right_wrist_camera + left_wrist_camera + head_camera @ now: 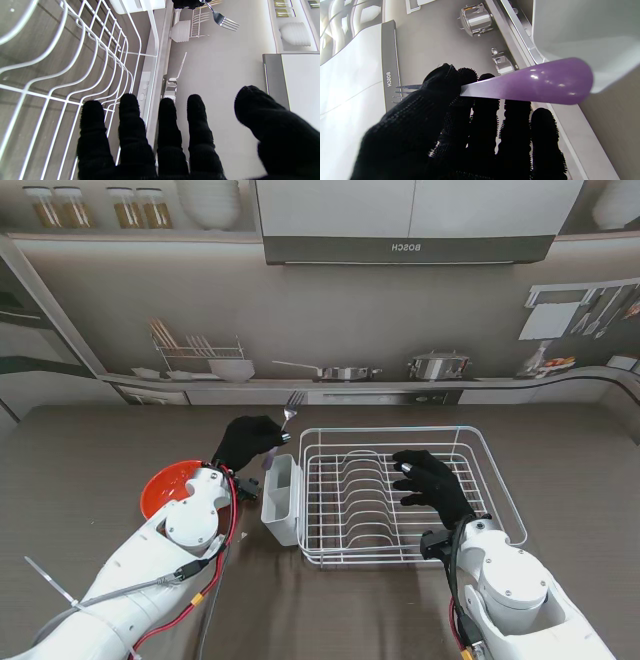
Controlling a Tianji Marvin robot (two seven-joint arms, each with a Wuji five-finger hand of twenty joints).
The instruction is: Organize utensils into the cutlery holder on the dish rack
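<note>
- Stand view: the fork [292, 408] is pinched in my left hand [248, 442], its tines aimed up and away from me toward the back wall, its long axis tilted steeply, the handle end dropping toward the cutlery holder [281, 500].
- Left wrist view shows the purple handle [540, 81] crossing my fingers [483, 110], thumb pressed on the neck; the tines are mostly hidden behind the thumb.
- From the stand, the handle end shows below my glove, at the holder's top left edge.
- That white holder hangs on the left side of the dish rack [470, 442].
- My right hand [432, 483] hovers over the rack, fingers spread, gripping nothing.
- A red bowl [170, 485] sits left of the holder, partly hidden by my left arm.
</note>
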